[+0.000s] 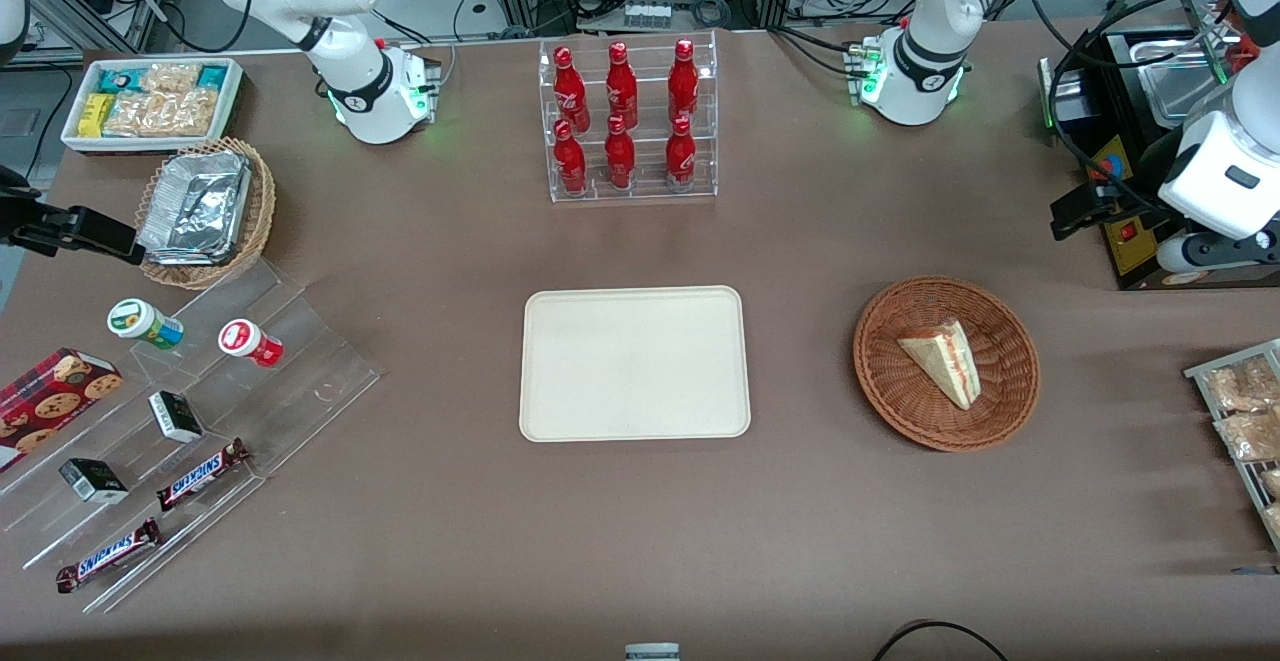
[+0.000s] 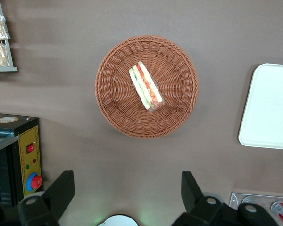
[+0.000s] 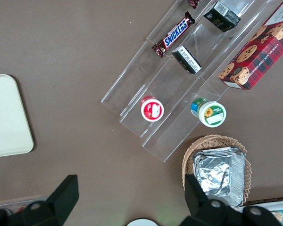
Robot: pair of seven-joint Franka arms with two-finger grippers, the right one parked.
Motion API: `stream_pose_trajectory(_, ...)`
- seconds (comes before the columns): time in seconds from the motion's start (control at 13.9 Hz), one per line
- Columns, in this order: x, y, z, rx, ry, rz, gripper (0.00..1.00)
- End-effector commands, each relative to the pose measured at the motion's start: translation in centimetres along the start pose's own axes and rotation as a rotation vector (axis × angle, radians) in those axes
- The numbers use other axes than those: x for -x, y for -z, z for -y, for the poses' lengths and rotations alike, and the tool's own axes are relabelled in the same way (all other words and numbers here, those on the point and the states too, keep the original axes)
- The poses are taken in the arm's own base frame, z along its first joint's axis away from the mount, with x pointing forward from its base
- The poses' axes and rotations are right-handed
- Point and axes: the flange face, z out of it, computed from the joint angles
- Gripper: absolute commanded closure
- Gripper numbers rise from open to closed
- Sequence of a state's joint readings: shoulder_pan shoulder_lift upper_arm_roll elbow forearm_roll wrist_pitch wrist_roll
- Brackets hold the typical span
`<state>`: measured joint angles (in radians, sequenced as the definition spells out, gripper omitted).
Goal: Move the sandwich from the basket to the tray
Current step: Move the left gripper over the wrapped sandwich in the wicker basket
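The tray [image 1: 634, 363] lies flat in the middle of the table with nothing on it. Toward the working arm's end of the table sits the round basket [image 1: 1010, 381], and the sandwich [image 1: 940, 358] lies inside it. The gripper [image 2: 127, 188] hangs high above the table near the basket, its two fingers [image 2: 61, 190] spread wide and holding nothing.

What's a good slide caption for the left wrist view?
Open gripper poised above the table, looking down on the sandwich lying in the basket, with the tray beside it.
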<state>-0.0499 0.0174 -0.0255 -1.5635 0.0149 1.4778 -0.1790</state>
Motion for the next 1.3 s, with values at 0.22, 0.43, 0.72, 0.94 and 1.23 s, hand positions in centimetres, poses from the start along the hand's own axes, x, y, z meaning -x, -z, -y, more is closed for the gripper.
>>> stream_pose_trajectory(0.22,0.0,0.1,0.1,-0.018,-0.004,0.001,0.00)
stream_pose_trajectory(0.43,-0.2,-3.0,0.4,-0.023,0.018,0.028,0.00)
stream_pose_trajectory(0.72,-1.1,-9.4,0.1,-0.015,0.268,-0.008,0.00)
stream_pose_trajectory(0.94,-1.5,-13.9,-0.8,0.003,0.473,-0.049,0.00)
stream_pose_trajectory(1.23,-1.5,-18.6,-1.8,0.023,0.558,-0.080,0.00)
